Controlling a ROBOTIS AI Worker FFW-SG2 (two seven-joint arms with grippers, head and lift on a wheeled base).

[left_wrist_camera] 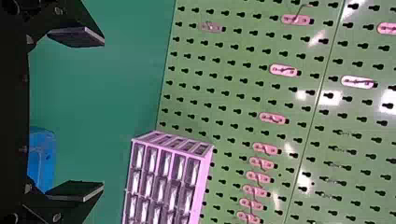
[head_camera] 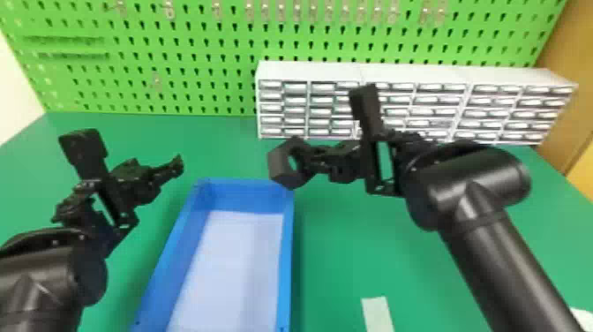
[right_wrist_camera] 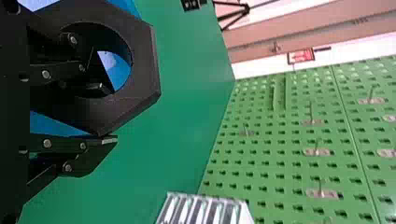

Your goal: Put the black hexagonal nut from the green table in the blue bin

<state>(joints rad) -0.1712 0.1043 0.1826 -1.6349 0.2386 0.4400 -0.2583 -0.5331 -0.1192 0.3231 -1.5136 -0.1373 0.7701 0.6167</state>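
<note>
Black hexagonal nut [head_camera: 279, 168] aloft in right hand [head_camera: 305, 158], near blue bin [head_camera: 287, 251].

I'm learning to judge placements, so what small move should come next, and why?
I'd probably ease the right arm slightly left and toward the robot before lowering. Its jaws grip the black nut by its wall, and in the head view the nut overlaps the blue bin's far right corner, not its open middle.

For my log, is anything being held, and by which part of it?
The right end effector grips the black hexagonal nut by its ring wall, one finger inside the hole, one outside.
</note>
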